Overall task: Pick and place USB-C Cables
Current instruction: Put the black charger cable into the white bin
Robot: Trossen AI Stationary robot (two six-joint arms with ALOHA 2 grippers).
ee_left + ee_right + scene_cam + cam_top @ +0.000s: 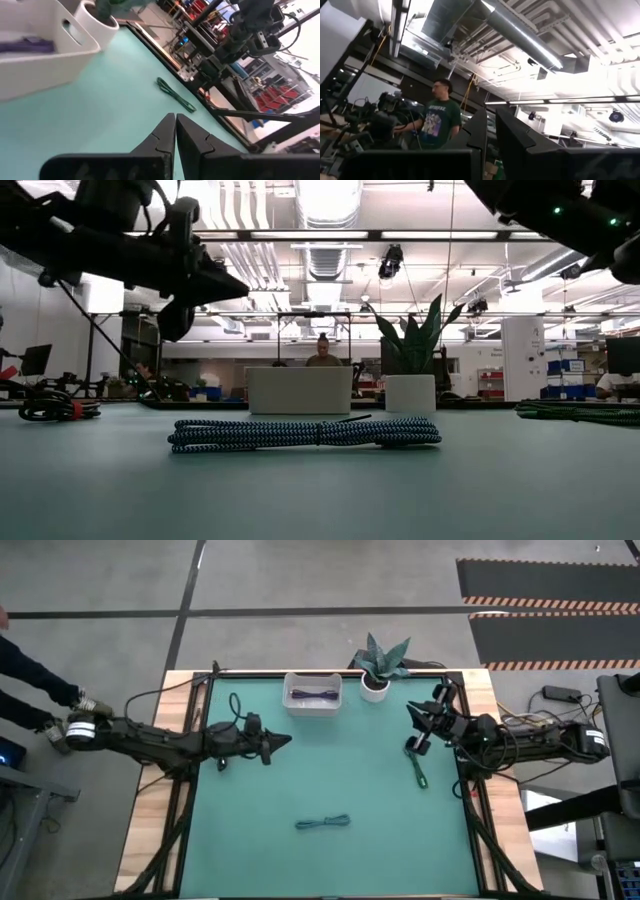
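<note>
— Where were the cables at that moment?

— One purple cable (316, 693) lay already in the white bin (290, 700). The green cable (417, 766) was on the mat under my right arm, and the teal-blue cable (322, 823) lay near the front edge, well apart from both arms.

— And your grippers?

— My left gripper (283, 741) hovered high over the mat, fingers almost touching, holding nothing. My right gripper (412, 710) pointed upward (its fingers narrow too, also empty). I judged I should open wide, then come down across the bundle's middle.
</note>
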